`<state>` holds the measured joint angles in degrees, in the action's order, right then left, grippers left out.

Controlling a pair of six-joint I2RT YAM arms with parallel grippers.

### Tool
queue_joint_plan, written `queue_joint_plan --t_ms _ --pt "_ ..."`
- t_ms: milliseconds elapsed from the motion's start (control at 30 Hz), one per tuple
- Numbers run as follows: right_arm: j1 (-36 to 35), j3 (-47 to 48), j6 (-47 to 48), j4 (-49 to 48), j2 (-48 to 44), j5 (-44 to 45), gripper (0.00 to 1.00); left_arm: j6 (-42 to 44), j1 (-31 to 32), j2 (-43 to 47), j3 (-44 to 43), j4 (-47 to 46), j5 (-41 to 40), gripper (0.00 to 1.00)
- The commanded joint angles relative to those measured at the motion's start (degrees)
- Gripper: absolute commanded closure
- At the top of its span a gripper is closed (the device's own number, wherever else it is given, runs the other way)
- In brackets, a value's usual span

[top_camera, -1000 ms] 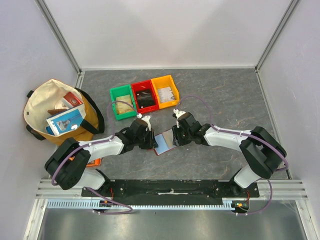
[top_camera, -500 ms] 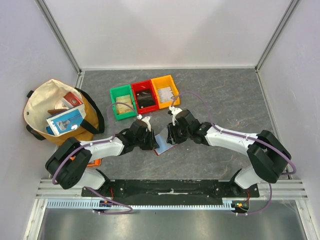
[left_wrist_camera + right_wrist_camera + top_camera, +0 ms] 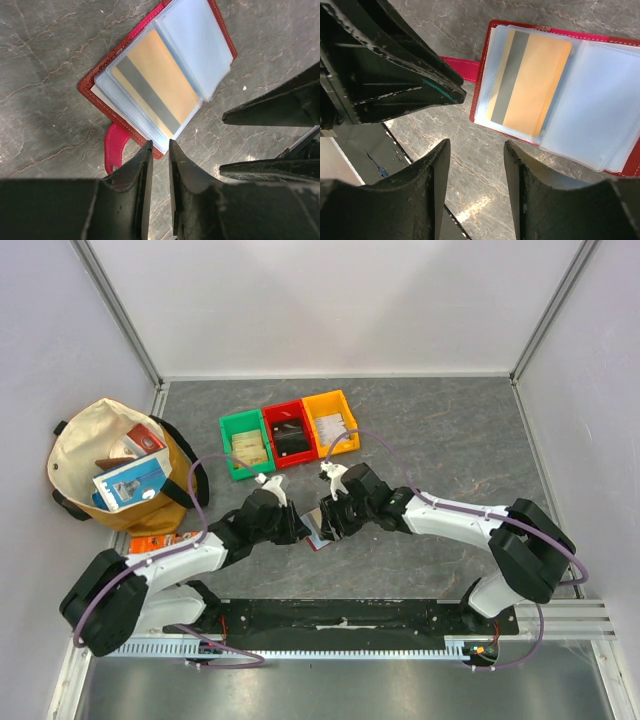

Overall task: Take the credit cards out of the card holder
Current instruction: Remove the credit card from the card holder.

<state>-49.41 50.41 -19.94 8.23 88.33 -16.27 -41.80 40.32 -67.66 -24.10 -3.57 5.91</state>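
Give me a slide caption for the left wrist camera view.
Open card holder on the table, orange card sleeved, left gripper at its edge.

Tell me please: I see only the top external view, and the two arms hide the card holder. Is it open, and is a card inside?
Observer: Yes. In the left wrist view the card holder lies open on the table. An orange card with a grey stripe sits behind its clear plastic.
Operator: Does the left gripper hold something?
Observer: No. The left gripper is nearly closed, with a narrow empty gap. Its tips are at the holder's near edge, beside the red strap.
Operator: And the right one?
Observer: The right gripper is open and empty, over the table beside the holder.
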Motion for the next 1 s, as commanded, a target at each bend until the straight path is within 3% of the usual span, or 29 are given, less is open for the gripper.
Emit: queue_joint_plan --t_ms 0,100,200,533,700,967 --pt "-0.16 2.58 3.15 -0.5 0.61 -0.69 0.45 -3.81 0.29 5.42 1.77 -1.26 -4.24 0.74" --pt "-0.16 3.46 4.3 1.08 1.4 -0.09 0.44 -4.69 0.29 9.81 2.83 -1.35 -5.65 0.73" --pt "-0.16 3.2 3.86 1.44 1.31 5.97 0.44 -4.43 0.38 10.71 2.39 -1.79 -5.39 0.74" --pt "-0.07 4.26 5.0 0.39 5.97 10.64 0.47 -4.17 0.12 -1.68 -1.3 -6.8 -1.87 0.76" --pt "-0.86 4.25 5.88 -0.23 5.62 10.38 0.38 -4.08 -0.06 -2.39 -0.51 -6.01 -3.36 0.76" --pt "-5.69 7.85 8.08 3.1 7.37 19.6 0.23 -2.5 -0.06 -0.63 0.72 0.4 -5.74 0.76"
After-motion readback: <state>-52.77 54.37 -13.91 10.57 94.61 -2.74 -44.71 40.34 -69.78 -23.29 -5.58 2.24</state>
